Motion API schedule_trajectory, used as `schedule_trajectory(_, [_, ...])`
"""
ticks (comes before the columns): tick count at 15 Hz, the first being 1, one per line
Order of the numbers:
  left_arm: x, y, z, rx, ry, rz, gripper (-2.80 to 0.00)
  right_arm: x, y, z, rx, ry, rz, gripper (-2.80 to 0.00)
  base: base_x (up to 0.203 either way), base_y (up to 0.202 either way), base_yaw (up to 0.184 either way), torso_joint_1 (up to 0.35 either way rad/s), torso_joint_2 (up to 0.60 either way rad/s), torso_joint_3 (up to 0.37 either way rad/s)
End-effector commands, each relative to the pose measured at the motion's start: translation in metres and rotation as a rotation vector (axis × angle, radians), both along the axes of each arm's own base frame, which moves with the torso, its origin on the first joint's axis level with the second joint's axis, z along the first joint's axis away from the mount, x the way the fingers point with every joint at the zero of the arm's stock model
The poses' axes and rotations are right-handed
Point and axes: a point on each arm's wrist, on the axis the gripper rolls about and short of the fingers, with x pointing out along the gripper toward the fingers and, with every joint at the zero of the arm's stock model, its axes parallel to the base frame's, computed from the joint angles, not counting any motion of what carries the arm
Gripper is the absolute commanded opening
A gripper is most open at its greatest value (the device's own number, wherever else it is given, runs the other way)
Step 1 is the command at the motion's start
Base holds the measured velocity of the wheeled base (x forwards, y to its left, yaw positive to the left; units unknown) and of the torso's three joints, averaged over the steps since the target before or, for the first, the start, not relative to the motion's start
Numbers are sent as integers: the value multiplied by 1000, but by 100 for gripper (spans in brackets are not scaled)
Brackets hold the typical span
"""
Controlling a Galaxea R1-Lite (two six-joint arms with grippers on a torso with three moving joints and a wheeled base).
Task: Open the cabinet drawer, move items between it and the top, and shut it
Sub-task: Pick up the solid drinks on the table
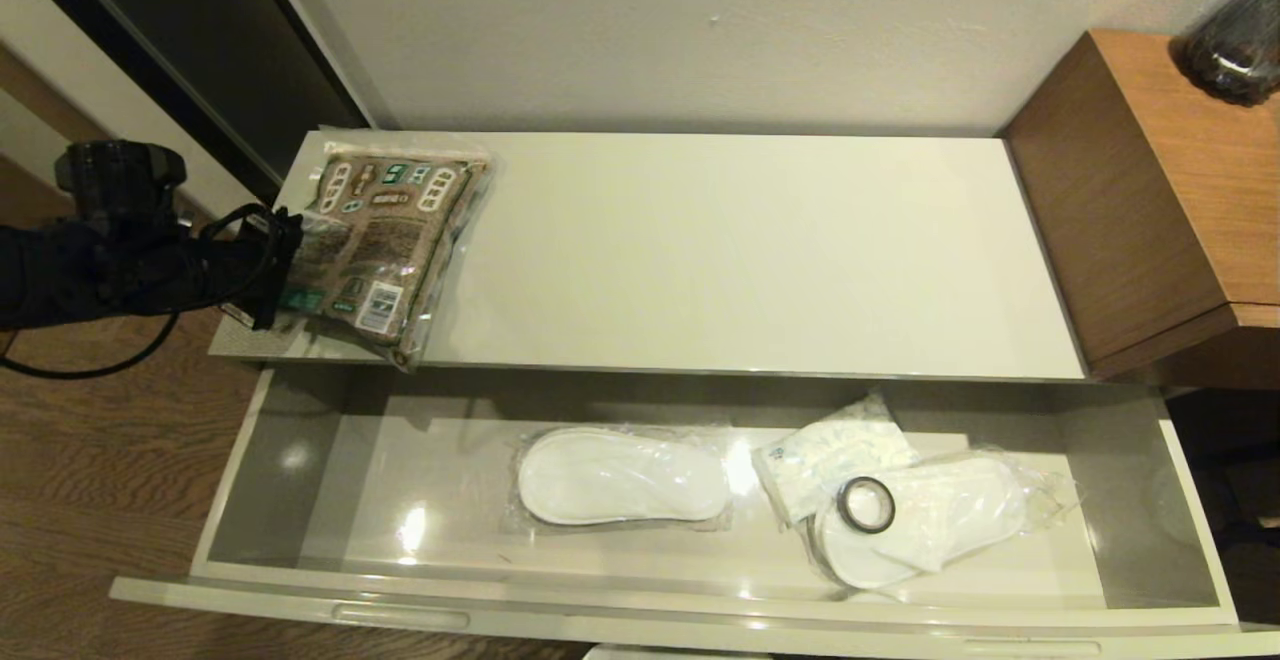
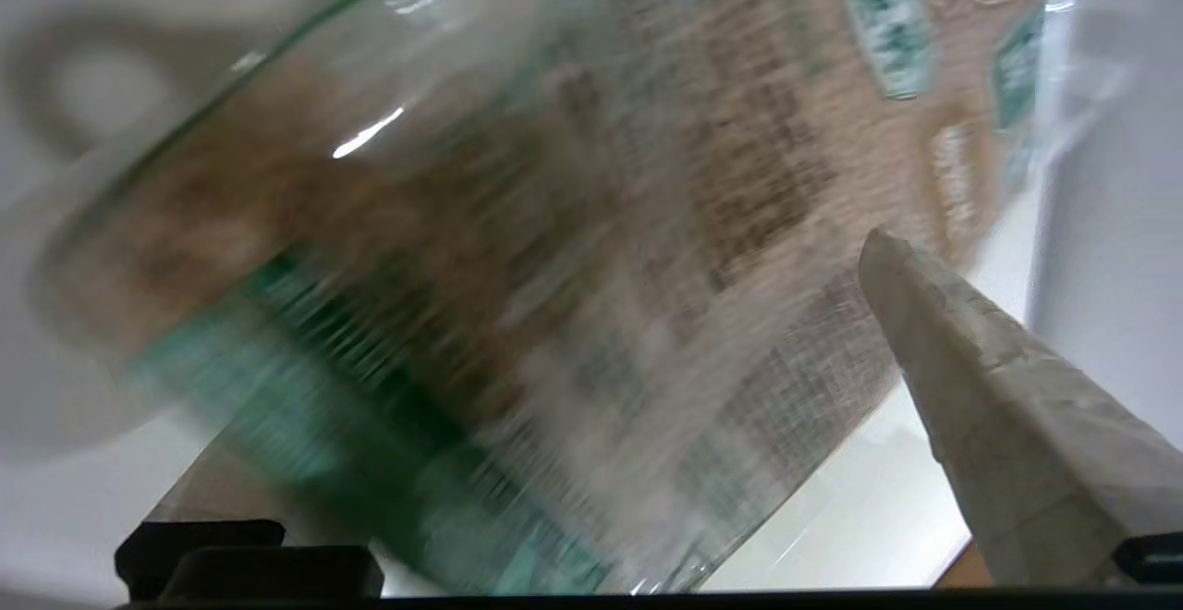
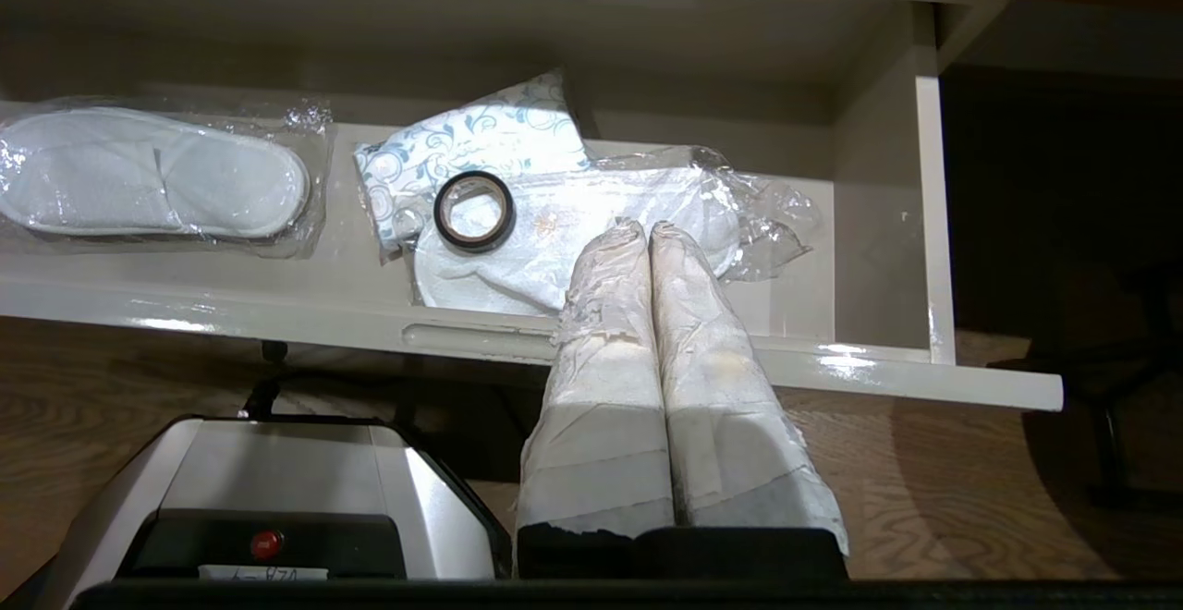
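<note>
Seeing my left gripper gaping at the printed packet's left edge on the top; slippers lying in the drawer.

A brown wooden unit bears a dark glass jar.

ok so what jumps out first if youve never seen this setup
The brown-and-green packet lying at the left end of the white cabinet top, with the left tool at its edge, fingers spread. Below, the pulled-out drawer holds two wrapped slipper pairs and a black tape roll.
</note>
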Motion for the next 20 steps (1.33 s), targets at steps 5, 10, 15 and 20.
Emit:
schedule_trajectory(5, [17, -5, -28, -44, -1, -30, 0, 0, 0, 0, -1, 3, 0, -280, 0, 0, 0, 0, 0, 0])
schedule_trajectory(10, [20, -8, -33, -97, 5, -145, 0, 0, 0, 0, -1, 3, 0, -280, 0, 0, 0, 0, 0, 0])
schedule_trajectory(15, [26, -13, -47, -101, 33, -148, 0, 0, 0, 0, -1, 3, 0, -280, 0, 0, 0, 0, 0, 0])
schedule_trajectory(20, [28, -17, -54, -90, 55, -132, -280, 0, 0, 0, -1, 3, 0, -280, 0, 0, 0, 0, 0, 0])
